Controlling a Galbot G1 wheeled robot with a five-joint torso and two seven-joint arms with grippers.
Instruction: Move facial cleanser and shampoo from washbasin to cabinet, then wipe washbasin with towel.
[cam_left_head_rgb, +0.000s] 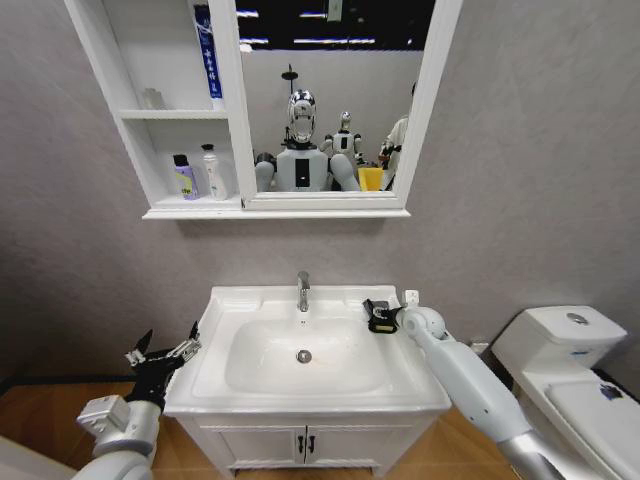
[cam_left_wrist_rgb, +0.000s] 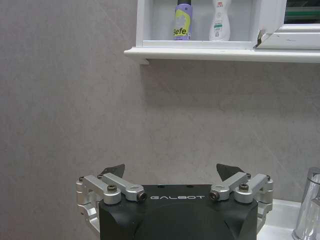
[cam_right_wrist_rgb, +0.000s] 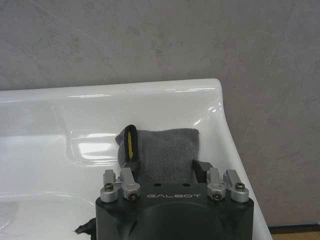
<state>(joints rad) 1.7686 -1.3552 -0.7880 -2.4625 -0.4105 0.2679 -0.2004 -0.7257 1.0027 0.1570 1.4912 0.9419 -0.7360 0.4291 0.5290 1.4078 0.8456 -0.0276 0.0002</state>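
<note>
The white washbasin (cam_left_head_rgb: 320, 395) with its chrome tap (cam_left_head_rgb: 302, 290) stands in front of me. At its back right corner lies the dark towel (cam_right_wrist_rgb: 162, 142) with a yellow edge. My right gripper (cam_left_head_rgb: 378, 317) (cam_right_wrist_rgb: 165, 167) is down on it, fingers closing on the cloth's two sides. On the lower shelf of the cabinet (cam_left_head_rgb: 190, 212) stand a purple bottle (cam_left_head_rgb: 185, 177) (cam_left_wrist_rgb: 182, 22) and a white bottle (cam_left_head_rgb: 213, 172) (cam_left_wrist_rgb: 220, 22); I cannot tell which is the cleanser and which the shampoo. My left gripper (cam_left_head_rgb: 165, 348) (cam_left_wrist_rgb: 170, 170) hangs open and empty left of the basin.
A white toilet (cam_left_head_rgb: 560, 350) stands close on the right, beside my right arm. The two-door vanity (cam_left_head_rgb: 305, 445) sits under the basin. The mirror (cam_left_head_rgb: 330, 100) reflects robots. A small clear item (cam_left_head_rgb: 152, 98) and a blue item (cam_left_head_rgb: 203, 50) occupy the upper shelves.
</note>
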